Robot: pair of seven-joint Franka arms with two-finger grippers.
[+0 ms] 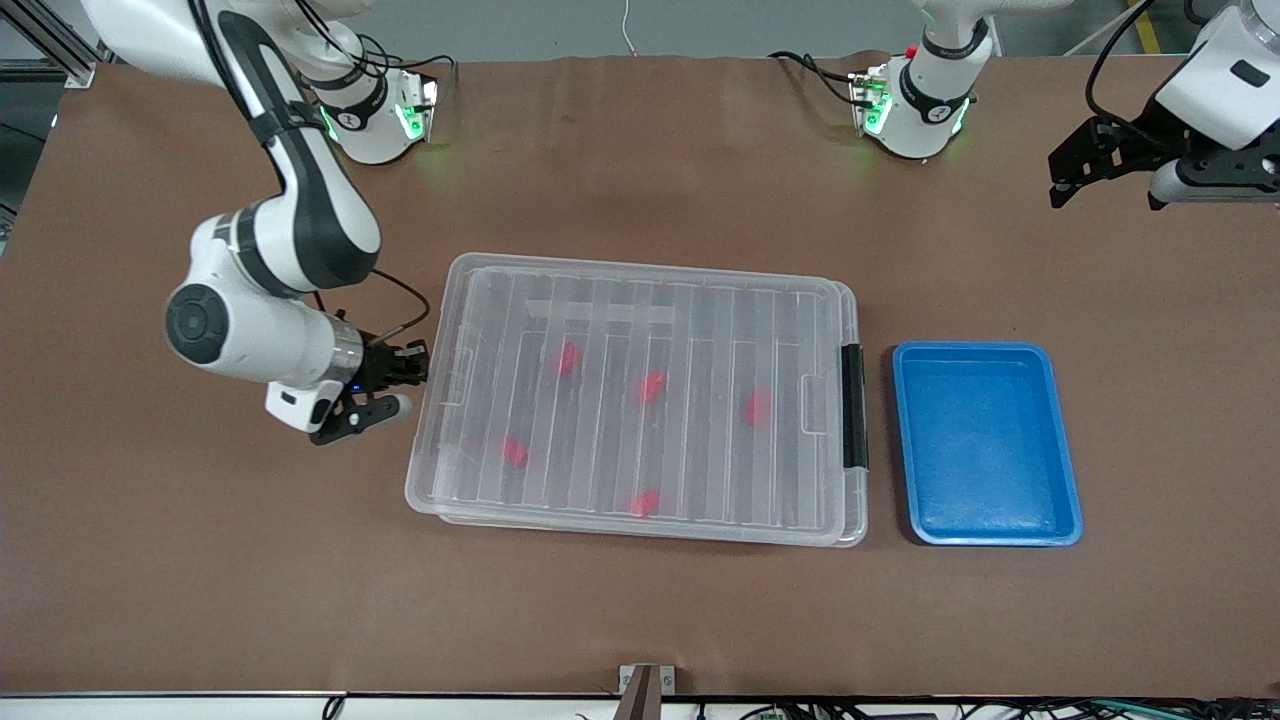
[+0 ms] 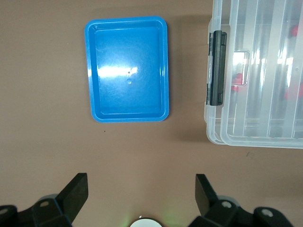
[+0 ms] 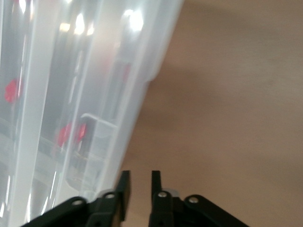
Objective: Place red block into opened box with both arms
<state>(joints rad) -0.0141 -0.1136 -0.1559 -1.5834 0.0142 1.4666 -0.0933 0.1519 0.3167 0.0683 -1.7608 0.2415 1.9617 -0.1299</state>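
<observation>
The clear box [image 1: 640,290] lies mid-table with its ribbed lid [image 1: 700,330] on it and a black clip [image 1: 853,405] on the short end toward the left arm. Several small red blocks, one of them [image 1: 652,386], show through the lid; I cannot tell which is the task's red block. My right gripper [image 1: 415,365] is well up in the air by the box's other short end, its jaws a narrow gap apart with nothing between them [image 3: 140,176]. My left gripper [image 1: 1105,180] hangs wide open in the air over the left arm's end of the table, holding nothing [image 2: 142,189].
An empty blue tray [image 1: 985,445] sits beside the clip end of the box, toward the left arm's end. In the left wrist view the tray [image 2: 128,68] and the clip [image 2: 218,68] lie below the gripper. Brown tabletop surrounds both.
</observation>
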